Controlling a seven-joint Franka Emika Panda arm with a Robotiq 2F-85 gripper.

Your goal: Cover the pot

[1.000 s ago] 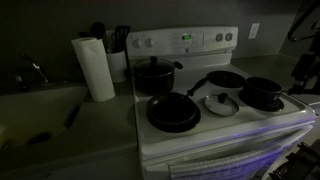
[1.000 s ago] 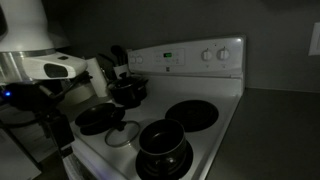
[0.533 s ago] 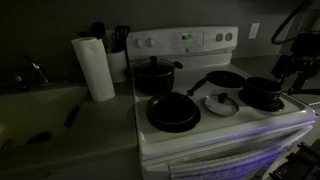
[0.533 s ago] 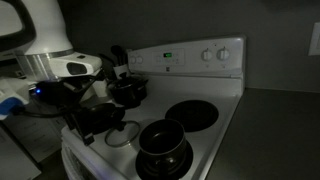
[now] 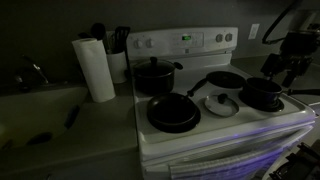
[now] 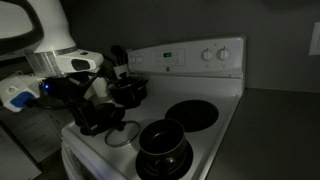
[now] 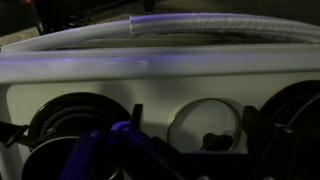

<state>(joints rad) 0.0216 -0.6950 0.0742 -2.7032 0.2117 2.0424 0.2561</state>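
The pot is a small, low black saucepan on the stove's front right burner, uncovered. It shows nearest in an exterior view and at the left of the wrist view. A round glass lid with a dark knob lies flat on the stovetop beside the pot, in both exterior views. In the wrist view the lid shows between my two fingers. My gripper is open and empty, held in the air in front of the stove, apart from lid and pot.
A tall black pot with a knobbed lid stands on the back left burner. A black frying pan sits at the front left; the back right burner is empty. A paper towel roll and a utensil holder stand to the left. The scene is dim.
My arm has come further into both exterior views, toward the stove. The lid, the pot and the pan have not moved.
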